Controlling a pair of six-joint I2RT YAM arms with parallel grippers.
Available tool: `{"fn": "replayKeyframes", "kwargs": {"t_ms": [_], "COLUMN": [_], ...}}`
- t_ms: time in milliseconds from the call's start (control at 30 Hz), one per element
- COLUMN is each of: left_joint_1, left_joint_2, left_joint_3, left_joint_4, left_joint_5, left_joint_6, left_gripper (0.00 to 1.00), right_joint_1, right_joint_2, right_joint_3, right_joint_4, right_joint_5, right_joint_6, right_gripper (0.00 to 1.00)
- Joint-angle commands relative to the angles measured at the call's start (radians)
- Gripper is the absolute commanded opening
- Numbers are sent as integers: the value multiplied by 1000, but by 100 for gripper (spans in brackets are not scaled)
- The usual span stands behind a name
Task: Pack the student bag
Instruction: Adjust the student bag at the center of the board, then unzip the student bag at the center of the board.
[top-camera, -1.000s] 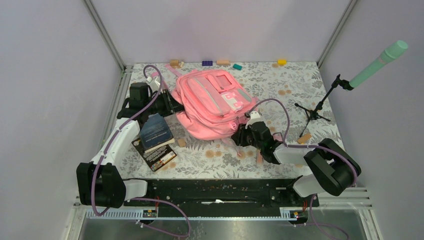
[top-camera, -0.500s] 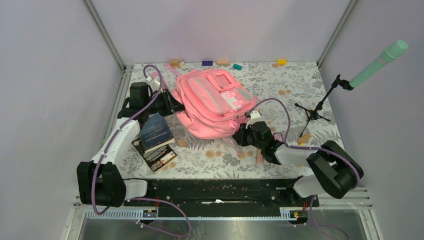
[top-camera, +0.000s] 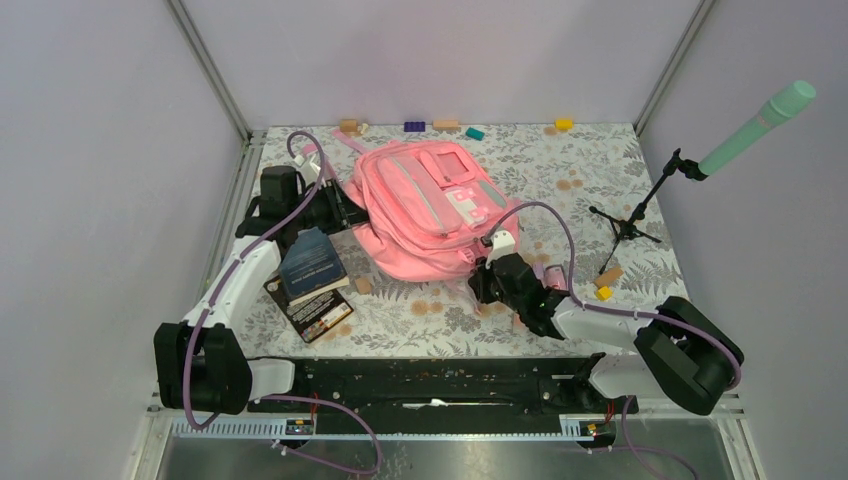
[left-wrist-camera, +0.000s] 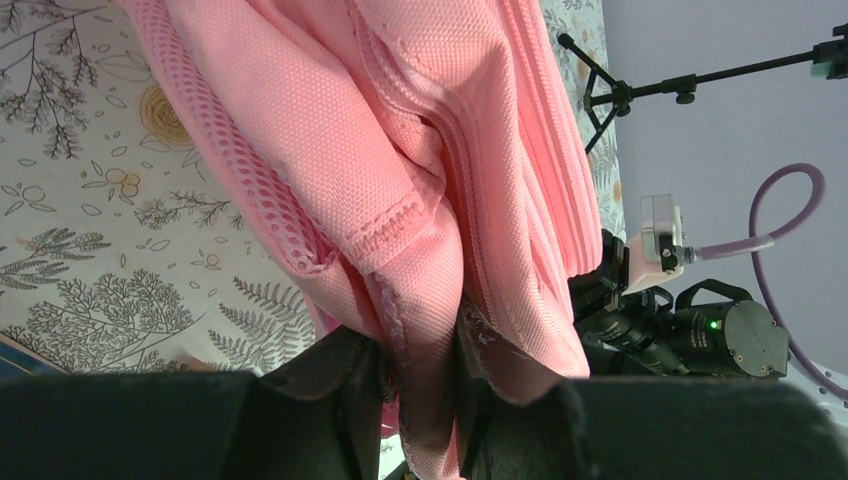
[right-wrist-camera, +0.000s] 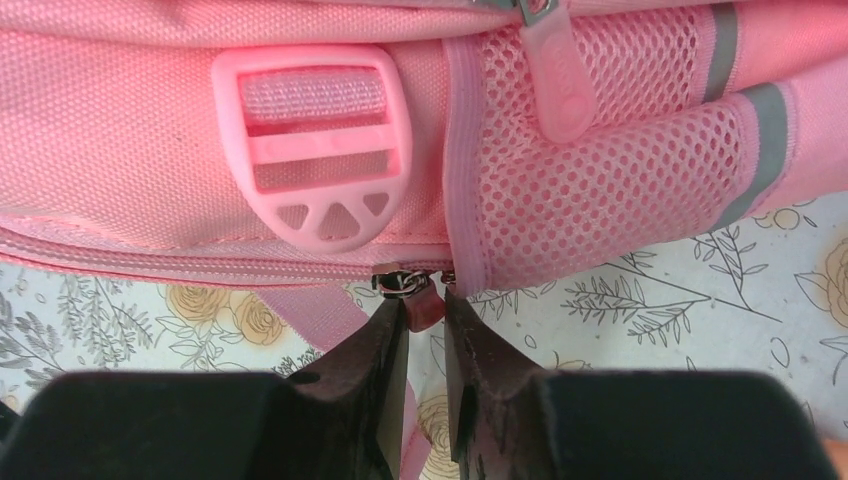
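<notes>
- Top view: the large soft pink fabric student bag (top-camera: 430, 205) lies flat on the floral-print table (top-camera: 600, 170), in the far half toward 12 o'clock.
- The left gripper (top-camera: 348, 214) sits at the bag's 9 o'clock edge and the right gripper (top-camera: 487, 272) at its 5 o'clock corner. You can't read either jaw from up here.
- A stack of dark-covered books (top-camera: 312, 272) lies near the bag's 8 o'clock. The mint-green microphone (top-camera: 757, 128) on its black tripod stands at 3 o'clock, well apart.
- Left wrist: the left gripper is clamped on a fold of the bag's pink fabric. The cloth bunches between the dark fingers (left-wrist-camera: 330, 385) and rises toward 12 o'clock.
- Right wrist: the right gripper is pinched closed on the small dull-pink zipper pull (right-wrist-camera: 425, 305) at the bag's lower seam.
- A pink plastic strap buckle (right-wrist-camera: 325, 150) sits at 11 o'clock of the pull, and a pink mesh side pocket (right-wrist-camera: 600, 200) at 2 o'clock.
</notes>
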Motion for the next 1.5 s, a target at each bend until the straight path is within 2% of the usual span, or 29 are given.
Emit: {"fn": "replayKeyframes", "kwargs": {"t_ms": [0,300,1233,1467], "left_joint_1": [5,7,11,13], "left_joint_2": [-25,-23,-16,-23], "left_joint_3": [2,-3,-10,-14], "left_joint_4": [100,107,121,124], "left_joint_5": [32,30,38,38], "left_joint_6": [8,1,-12,-15], "left_gripper": [0,0,0,0], "right_joint_1": [40,74,155,165], "right_joint_2": [-33,-41,-47,-55], "right_joint_3": [42,146,271,335], "right_joint_4": [-65,-207,-315,-406], "right_joint_5": [60,49,-6,-54], "right_joint_6": [-28,-13,52,74], "right_gripper": [0,0,0,0]}}
